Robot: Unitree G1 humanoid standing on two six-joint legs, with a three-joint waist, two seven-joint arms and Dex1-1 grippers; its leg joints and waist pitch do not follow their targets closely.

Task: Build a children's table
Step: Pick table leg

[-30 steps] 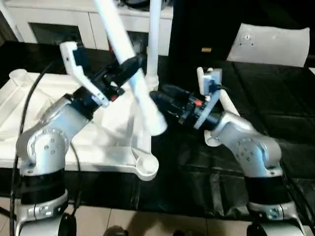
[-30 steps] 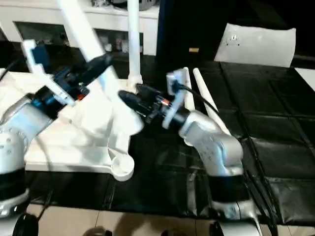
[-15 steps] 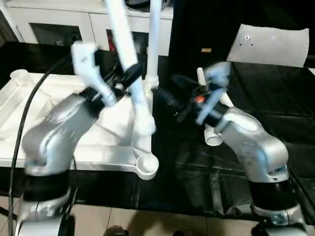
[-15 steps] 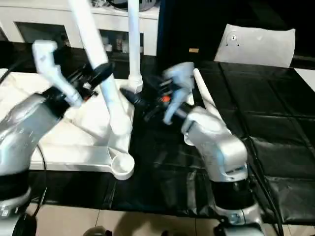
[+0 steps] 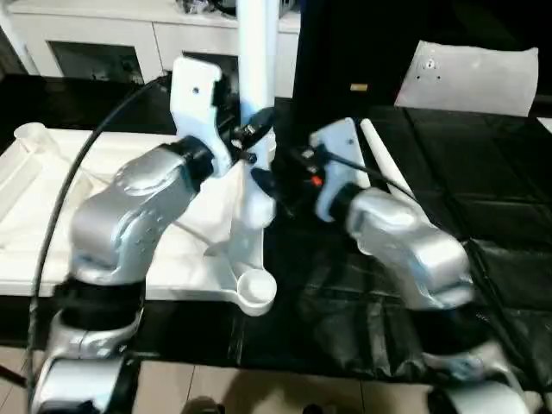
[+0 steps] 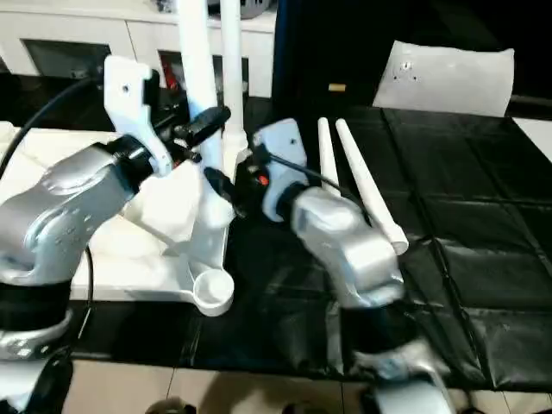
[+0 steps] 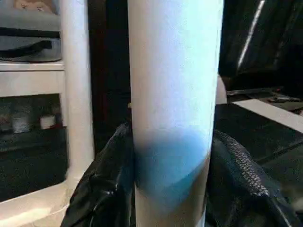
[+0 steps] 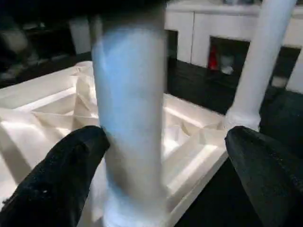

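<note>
Four legs in all, and I count them this way: one held leg, one standing leg already seated in the far corner socket, and two spare legs lying side by side on the black worktop to my right. One tabletop lies upside down on the left part of that worktop, ribbed side up. Its near corner socket is empty.

What has just changed is the held leg. A second ago it leaned steeply, top end toward my left. Now it stands close to upright over the tabletop's right edge, just beside the standing leg. Its thick lower end sits low at that edge, between the two sockets. I cannot tell whether it rests on the plastic or hangs just above.

My left hand is clamped on the held leg, one finger on each side. My right hand, which was at the leg's lower end a second ago, has spread wide; its fingers flank the leg without touching it.

I judge the leg is squared up for insertion, but it must be brought over the empty near socket and pressed in. Two hands, one doing the carrying.
</note>
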